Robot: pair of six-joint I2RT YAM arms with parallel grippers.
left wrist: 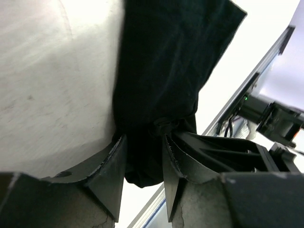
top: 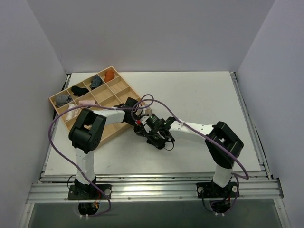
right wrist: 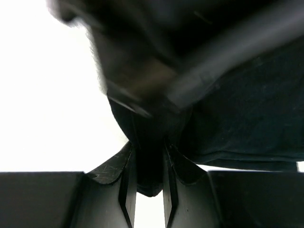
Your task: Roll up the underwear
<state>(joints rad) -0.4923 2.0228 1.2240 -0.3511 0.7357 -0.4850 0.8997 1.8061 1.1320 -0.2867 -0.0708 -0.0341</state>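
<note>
Pinching the underwear point(left wrist: 166, 71) from both sides at mid-table.
Right gripper point(right wrist: 149, 147) has its fingers narrow, with a fold of the black cloth squeezed between them. The rest spreads ahead and to its right. Left gripper point(left wrist: 142, 142) stands partly parted with bunched cloth in the gap; whether it presses I cannot tell. The bunched garment runs only a short way ahead from those fingers on the table point(left wrist: 47, 71). Both arms are equally near. The wooden tray point(top: 121, 92) lies beyond, to the left.

The left arm point(top: 84, 164) and right arm point(top: 195, 129) share white links, black joints and looping purple cables point(top: 51, 133).
</note>
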